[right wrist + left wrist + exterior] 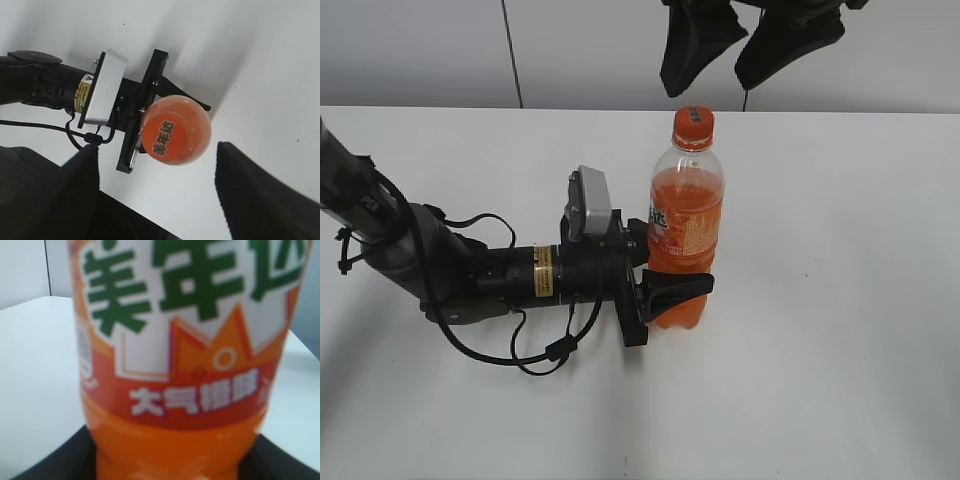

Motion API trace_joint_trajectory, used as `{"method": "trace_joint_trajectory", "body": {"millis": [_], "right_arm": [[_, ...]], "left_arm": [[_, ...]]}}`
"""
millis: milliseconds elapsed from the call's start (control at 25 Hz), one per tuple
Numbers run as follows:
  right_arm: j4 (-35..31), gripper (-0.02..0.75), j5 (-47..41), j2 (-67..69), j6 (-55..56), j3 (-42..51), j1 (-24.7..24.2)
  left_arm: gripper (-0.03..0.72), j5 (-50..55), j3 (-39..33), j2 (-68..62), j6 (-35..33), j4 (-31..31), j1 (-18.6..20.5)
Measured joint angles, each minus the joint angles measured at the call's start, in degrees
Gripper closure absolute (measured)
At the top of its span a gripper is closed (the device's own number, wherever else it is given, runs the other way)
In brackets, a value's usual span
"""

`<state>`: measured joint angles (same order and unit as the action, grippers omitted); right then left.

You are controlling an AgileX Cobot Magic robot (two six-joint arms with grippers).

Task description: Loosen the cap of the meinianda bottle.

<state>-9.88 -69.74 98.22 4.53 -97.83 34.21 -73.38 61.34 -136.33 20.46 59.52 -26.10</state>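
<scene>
The meinianda bottle (pixel 686 215) stands upright on the white table, full of orange drink, with its orange cap (pixel 693 124) on. My left gripper (pixel 680 290) lies low and horizontal and is shut on the bottle's lower body; one black finger crosses its front. In the left wrist view the label (pixel 190 340) fills the frame between the jaws (pixel 170 467). My right gripper (pixel 738 45) hangs open above the bottle, clear of the cap. In the right wrist view the cap (pixel 175 130) sits between its spread fingers (pixel 159 150), offset slightly toward the right one.
The left arm and its loose black cables (pixel 470 290) lie across the table's left side. The white table (pixel 840 330) extends to the right and front. A pale wall (pixel 570 50) stands behind the far edge.
</scene>
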Motion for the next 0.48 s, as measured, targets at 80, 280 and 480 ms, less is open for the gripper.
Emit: {"method": "trace_joint_trajectory", "body": {"millis": [80,280,480], "right_arm": [[0.00,0.195,0.00,0.27,0.47,0.00,0.00],[0.00,0.195,-0.05,2.25,0.66,0.00,0.00],[-0.16,0.195,-0.05,4.80,0.59,0.00,0.00]], "left_arm": [[0.304,0.00,0.00,0.00,0.00,0.00,0.00],[0.304,0.00,0.00,0.00,0.00,0.00,0.00],[0.304,0.00,0.00,0.00,0.00,0.00,0.00]]}}
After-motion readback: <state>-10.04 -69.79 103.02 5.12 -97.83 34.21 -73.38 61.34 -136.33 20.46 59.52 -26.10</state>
